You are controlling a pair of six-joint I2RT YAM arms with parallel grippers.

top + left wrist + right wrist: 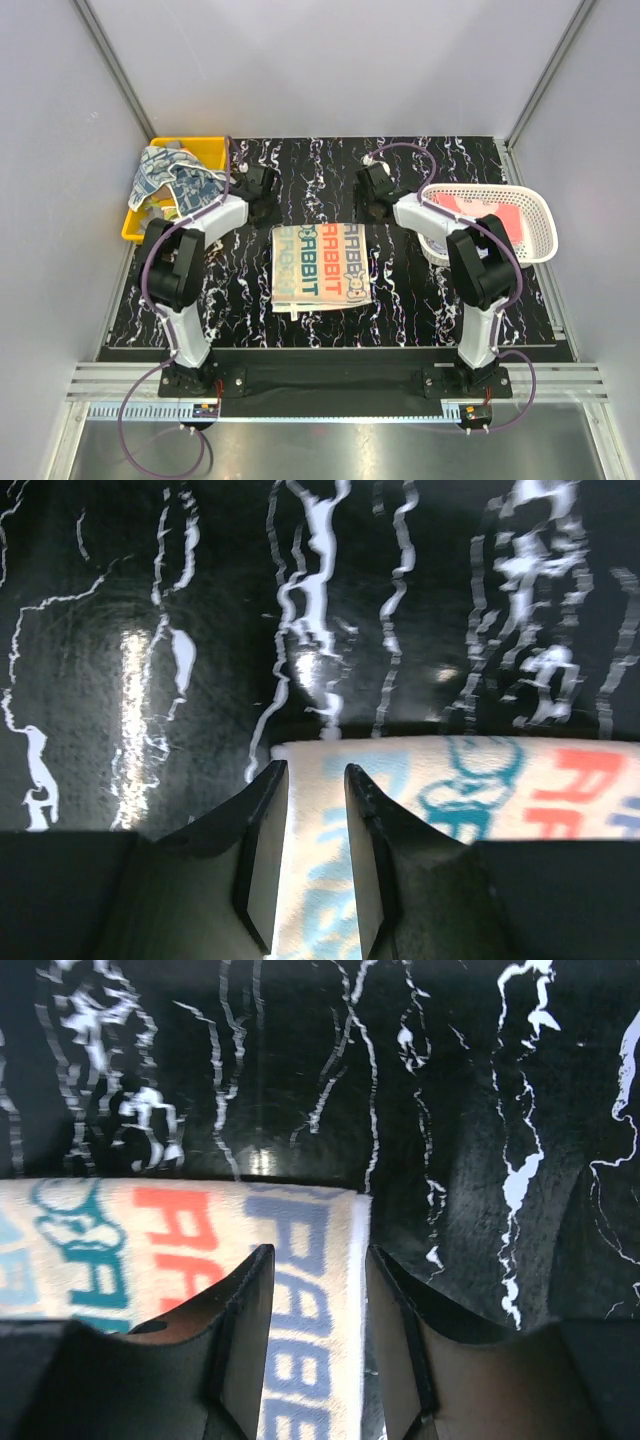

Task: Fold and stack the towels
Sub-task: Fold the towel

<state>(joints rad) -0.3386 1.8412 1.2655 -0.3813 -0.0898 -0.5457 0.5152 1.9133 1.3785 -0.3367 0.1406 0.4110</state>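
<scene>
A beige towel (pixel 320 264) with "RABBIT" lettering in teal, red and blue lies flat, folded, in the middle of the black marbled table. My left gripper (pixel 260 190) hovers by its far left corner. In the left wrist view the gripper (pixel 315 770) is open and empty, with the towel (pixel 520 790) showing between the fingers. My right gripper (pixel 376 195) hovers by the far right corner. In the right wrist view it (pixel 320 1252) is open and empty, straddling the towel's (pixel 150 1240) right edge. A blue-patterned towel (pixel 170 176) lies heaped in the yellow bin. A pink towel (pixel 482 212) lies in the white mesh basket.
The yellow bin (pixel 200 148) stands at the table's far left edge. The white mesh basket (pixel 535 235) stands at the right edge. Grey walls enclose the table (pixel 230 300) on three sides.
</scene>
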